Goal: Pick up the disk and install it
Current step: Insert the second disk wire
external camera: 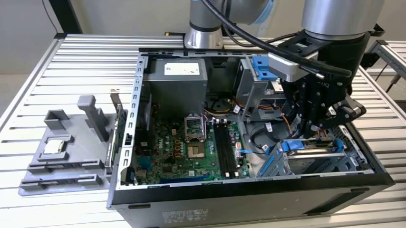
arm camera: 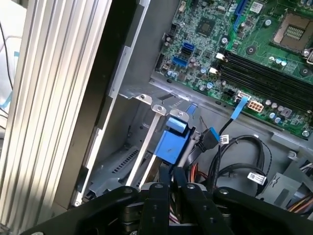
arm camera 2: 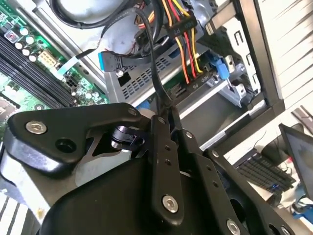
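Black claw (arm camera: 168,183) linkage is taking up the foreground in both wrist views, with the two fingers looking pressed together right over the blue rail bracket of the disk (arm camera: 172,142). I can't honestly tell if they're pinching a tab or just pushing on it.

Progress-wise, the disk (external camera: 309,146) is sitting down in the drive cage (external camera: 330,164) at the front corner of the computer case (external camera: 254,199), so the pick-up part is looking done. It's seeming mostly seated, though whether it's clicked in fully is hard to call. Orange and yellow power cables (arm camera 2: 183,46) are hanging just beside the cage.

Arm (external camera: 333,28) is reaching straight down into the case, wrist pointing at the cage, with the motherboard (external camera: 184,147) off to the side of it.
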You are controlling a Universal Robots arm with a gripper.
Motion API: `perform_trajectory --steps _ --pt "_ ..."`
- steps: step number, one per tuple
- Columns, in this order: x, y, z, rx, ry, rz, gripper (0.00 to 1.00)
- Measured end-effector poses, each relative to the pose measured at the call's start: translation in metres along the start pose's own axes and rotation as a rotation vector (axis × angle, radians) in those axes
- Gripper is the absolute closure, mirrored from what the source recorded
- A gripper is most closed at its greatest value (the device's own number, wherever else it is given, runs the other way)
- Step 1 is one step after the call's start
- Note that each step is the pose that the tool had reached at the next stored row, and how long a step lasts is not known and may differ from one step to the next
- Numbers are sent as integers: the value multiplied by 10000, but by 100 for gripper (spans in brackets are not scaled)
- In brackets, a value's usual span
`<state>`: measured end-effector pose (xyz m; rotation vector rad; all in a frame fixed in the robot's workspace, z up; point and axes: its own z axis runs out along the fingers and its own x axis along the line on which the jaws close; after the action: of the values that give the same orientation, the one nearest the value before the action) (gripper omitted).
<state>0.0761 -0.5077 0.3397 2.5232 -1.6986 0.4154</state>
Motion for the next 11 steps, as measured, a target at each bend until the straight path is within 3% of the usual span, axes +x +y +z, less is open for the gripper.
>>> perform_trajectory --steps 4,11 --pt "9 -7 4 -83 30 304 100" --pt "23 -25 14 -47 -190 534 100"
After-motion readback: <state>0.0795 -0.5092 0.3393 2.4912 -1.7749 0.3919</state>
